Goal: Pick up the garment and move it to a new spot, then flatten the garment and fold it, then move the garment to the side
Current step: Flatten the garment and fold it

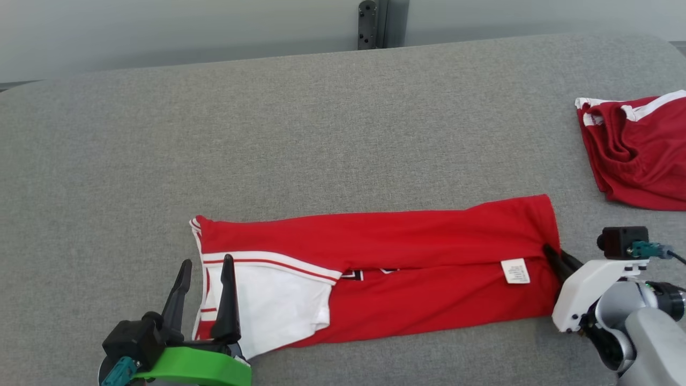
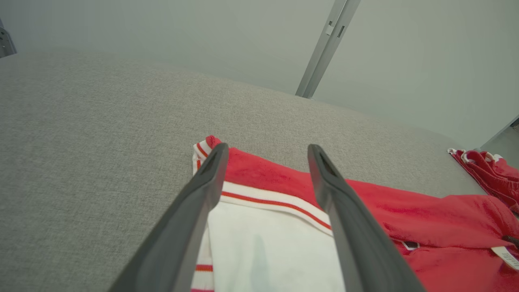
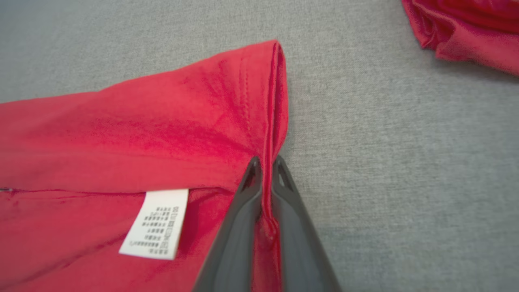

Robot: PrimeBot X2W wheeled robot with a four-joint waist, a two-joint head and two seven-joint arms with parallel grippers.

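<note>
Grey table (image 1: 343, 107) | second shirt (image 1: 638, 155) cropped | left gripper (image 1: 208, 261) spread | right gripper (image 3: 267, 160) pinching garment (image 1: 402, 236)

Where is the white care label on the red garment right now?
In the head view the care label lies on the red garment near its right end, just left of the right gripper pinching that edge.
</note>
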